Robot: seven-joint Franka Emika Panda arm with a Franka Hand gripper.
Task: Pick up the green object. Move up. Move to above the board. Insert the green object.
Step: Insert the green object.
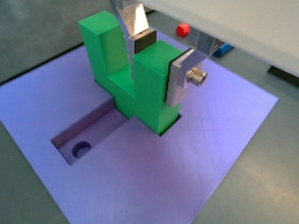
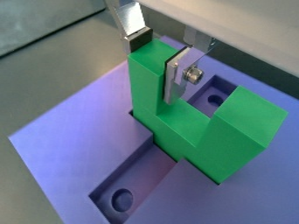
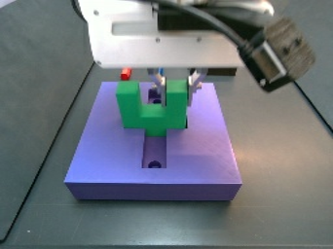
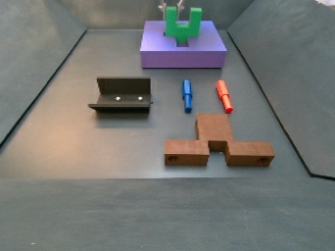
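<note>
My gripper (image 1: 160,58) clamps one prong of the green object (image 1: 131,79) in the board (image 1: 211,166); tilting could jam it.

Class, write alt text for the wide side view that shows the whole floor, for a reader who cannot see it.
At the far end, the gripper holds the green object upright on the purple board. Nearer lie a blue pen, a red pen, the dark fixture and a brown U-shaped block.

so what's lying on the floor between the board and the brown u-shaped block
In a side view, a blue pen-like stick and a red one lie between the board and the brown block.
</note>
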